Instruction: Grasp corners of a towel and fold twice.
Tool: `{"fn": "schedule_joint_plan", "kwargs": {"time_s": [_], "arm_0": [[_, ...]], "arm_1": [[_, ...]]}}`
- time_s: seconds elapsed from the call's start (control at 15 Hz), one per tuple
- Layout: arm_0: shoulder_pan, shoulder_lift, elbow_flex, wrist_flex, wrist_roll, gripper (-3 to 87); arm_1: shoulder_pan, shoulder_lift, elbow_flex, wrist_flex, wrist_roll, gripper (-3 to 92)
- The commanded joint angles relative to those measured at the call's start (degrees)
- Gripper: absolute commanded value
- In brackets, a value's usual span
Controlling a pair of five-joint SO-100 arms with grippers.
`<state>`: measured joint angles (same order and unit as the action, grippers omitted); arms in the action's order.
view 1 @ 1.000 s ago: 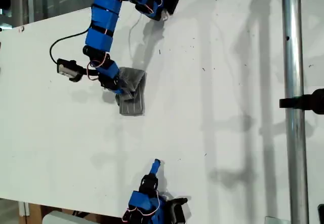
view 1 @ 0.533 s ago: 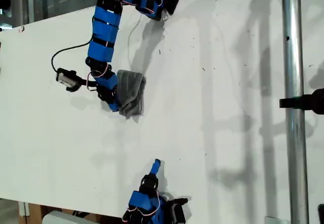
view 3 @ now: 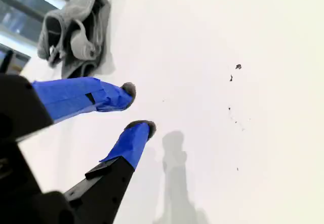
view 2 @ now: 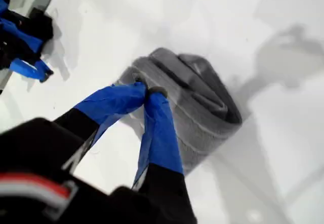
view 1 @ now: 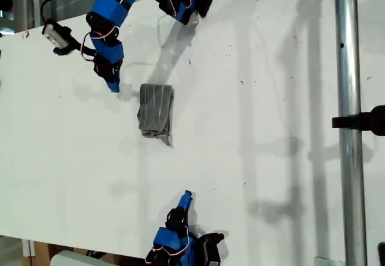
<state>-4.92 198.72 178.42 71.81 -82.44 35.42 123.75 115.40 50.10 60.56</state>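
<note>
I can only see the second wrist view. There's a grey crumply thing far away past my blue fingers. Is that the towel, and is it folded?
Observer: Yes. In the exterior view the towel lies as a narrow folded bundle on the white table.
Operator: Is the other arm holding it?
Observer: No. My first gripper hangs apart from the towel, toward the exterior view's upper left.
Operator: Is it open like mine?
Observer: No. The first wrist view shows its jaws shut, tips together, with nothing between them.
</note>
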Motion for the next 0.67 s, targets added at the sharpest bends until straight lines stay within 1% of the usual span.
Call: {"fn": "schedule_joint_plan", "kwargs": {"time_s": [0.0,0.07,0.13,0.2,0.27,0.33,0.4,0.47,0.53,0.6], "arm_0": [[2.1,0.4,0.3,2.0,-5.5,10.4],[2.5,0.4,0.3,2.0,-4.5,10.4],[2.6,0.4,0.3,2.1,-1.0,10.4],[2.7,0.4,0.3,2.1,3.1,10.4],[2.8,0.3,0.3,2.1,6.9,10.4],[3.1,0.3,0.3,2.1,13.5,10.4],[3.0,0.3,0.3,2.1,24.6,10.4],[3.0,0.3,0.3,1.9,28.1,10.2],[2.8,0.3,0.3,2.0,27.8,10.2],[2.8,0.3,0.3,2.0,27.8,10.2]], "arm_1": [[-0.2,31.3,26.6,3.3,3.1,-0.3],[-0.4,45.4,34.8,10.3,6.2,-0.3],[-0.6,57.9,39.6,19.4,8.3,-0.3],[-0.5,65.2,42.1,27.6,12.1,-0.3],[-1.4,64.3,42.5,30.2,13.3,-0.3],[-2.7,64.9,44.8,30.8,17.5,-0.3],[-4.0,64.9,48.3,30.1,23.2,-0.3],[-5.5,64.0,50.5,32.7,30.7,0.8],[-8.7,64.2,50.5,33.0,29.8,5.2],[-13.5,64.4,50.4,32.8,31.4,11.8]]}}
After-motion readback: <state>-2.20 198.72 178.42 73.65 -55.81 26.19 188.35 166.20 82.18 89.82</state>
